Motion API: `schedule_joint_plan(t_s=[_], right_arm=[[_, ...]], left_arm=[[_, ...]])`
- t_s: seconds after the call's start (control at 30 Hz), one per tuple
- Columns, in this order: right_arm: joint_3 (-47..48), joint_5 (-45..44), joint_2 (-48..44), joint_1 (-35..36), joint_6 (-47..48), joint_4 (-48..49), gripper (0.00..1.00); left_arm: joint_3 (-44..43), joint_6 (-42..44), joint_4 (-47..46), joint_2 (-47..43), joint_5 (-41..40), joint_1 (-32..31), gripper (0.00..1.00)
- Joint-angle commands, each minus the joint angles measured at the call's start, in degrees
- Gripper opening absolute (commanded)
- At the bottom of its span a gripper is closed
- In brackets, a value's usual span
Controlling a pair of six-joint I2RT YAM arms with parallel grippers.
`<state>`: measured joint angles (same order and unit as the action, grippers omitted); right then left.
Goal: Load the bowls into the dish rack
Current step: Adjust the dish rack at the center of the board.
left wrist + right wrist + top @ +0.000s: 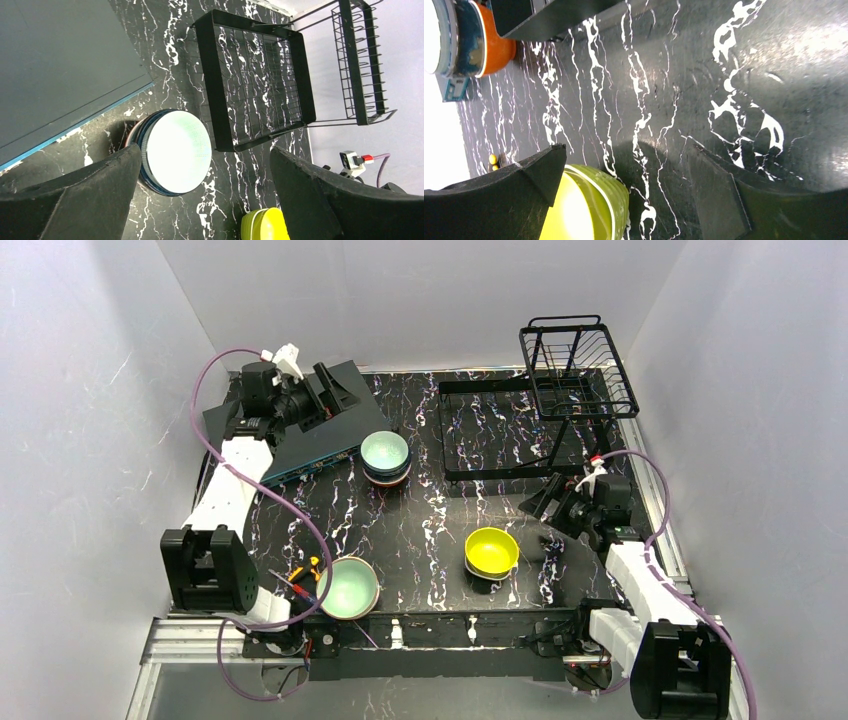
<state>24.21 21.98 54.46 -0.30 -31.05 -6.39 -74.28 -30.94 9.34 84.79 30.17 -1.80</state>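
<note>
My left gripper (205, 152) and right gripper (628, 150) stand spread, empty; a shallow rim pinch could drop the yellow bowl (491, 550).

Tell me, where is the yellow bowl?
In the top view the yellow bowl sits on the table near the front, right of middle, with the mint-green bowl to its left and the right arm to its right.

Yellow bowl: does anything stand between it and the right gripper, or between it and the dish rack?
Nothing visible does. Only bare table lies between the open right gripper and the yellow bowl, and between that bowl and the dish rack. The stacked bowls stand left of that path.
</note>
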Motion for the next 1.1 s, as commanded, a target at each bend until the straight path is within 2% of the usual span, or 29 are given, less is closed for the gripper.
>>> schedule_joint_plan(t_s=[0.0,0.37,0.73,1.07], right_arm=[[-0.1,3.92,-0.05,3.42,1.06,1.98,0.99],[11.64,-13.89,7.9,30.53,3.02,2.46,0.99],[28.54,-32.63,22.48,51.37,16.14,-1.43,0.99],[41.06,-45.36,32.4,52.72,21.43,-4.97,0.99]], left_arm=[[1.53,1.55,-0.45,-4.59,-1.12,1.1,0.98],[6.44,5.67,1.54,-10.47,-6.24,1.1,0.98],[4.87,7.84,4.57,-8.42,-7.41,0.84,0.98],[4.46,6.92,4.97,-6.61,-6.75,0.84,0.98]])
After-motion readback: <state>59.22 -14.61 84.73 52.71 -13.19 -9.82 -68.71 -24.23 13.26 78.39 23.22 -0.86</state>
